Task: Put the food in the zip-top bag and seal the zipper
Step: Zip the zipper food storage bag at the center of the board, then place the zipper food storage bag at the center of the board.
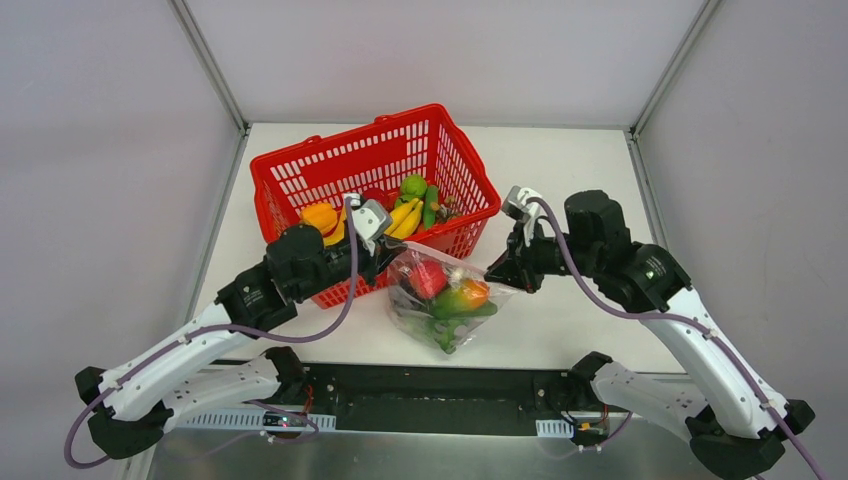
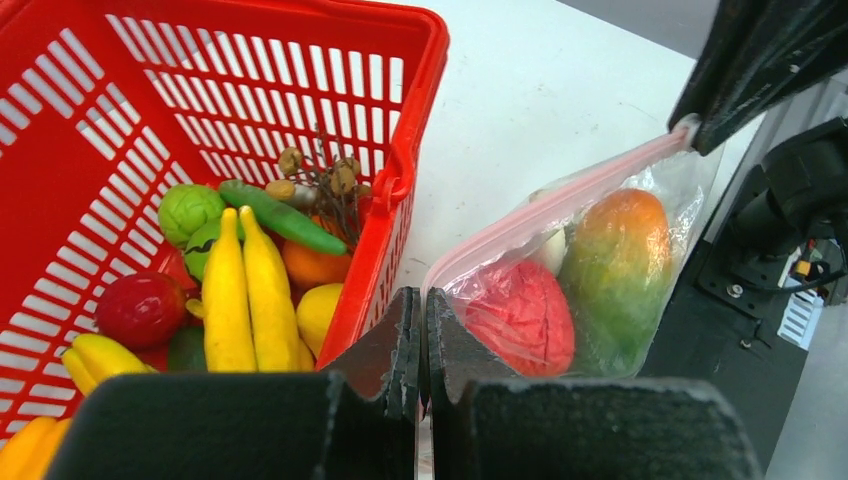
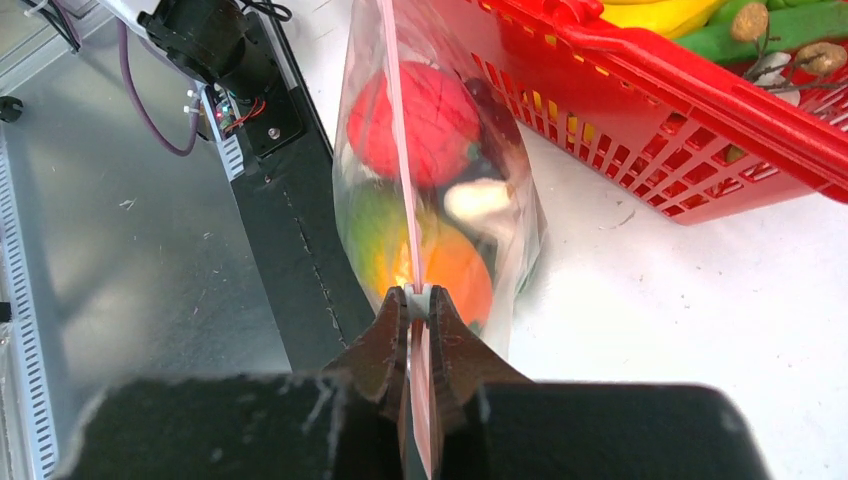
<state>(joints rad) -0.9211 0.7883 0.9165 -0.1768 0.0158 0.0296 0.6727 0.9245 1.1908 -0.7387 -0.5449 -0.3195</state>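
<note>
The zip-top bag (image 1: 440, 300) hangs just in front of the red basket (image 1: 345, 130), on its near side, slung between the two claws. The right gripper (image 3: 420, 300) is pinched tight on the zipper (image 3: 400, 150) at the end farther from the basket. The left gripper (image 2: 421, 330) is closed as well, apparently on the strip's other end, close against the basket's front wall.

The step looks like sealing. It should go best if both claws keep the strip taut and straight. One would anchor its corner while the other runs along the strip with steady pressure, so that no gap is left. The bulging load below could pull the mouth open, so it should hang clear of the strip.

The bag is thin, clear, crinkly film and the zipper a narrow pink ribbon. Inside sit a knobbly red piece (image 2: 520, 320), a smooth orange-green fruit (image 2: 620, 270) and a small white piece (image 3: 480, 200).

Beyond, the basket is stiff red lattice. It holds glossy curved bananas (image 2: 245, 290), a slim green cucumber (image 2: 285, 215), a round red apple (image 2: 140, 308) and wrinkled lettuce (image 2: 188, 210).
</note>
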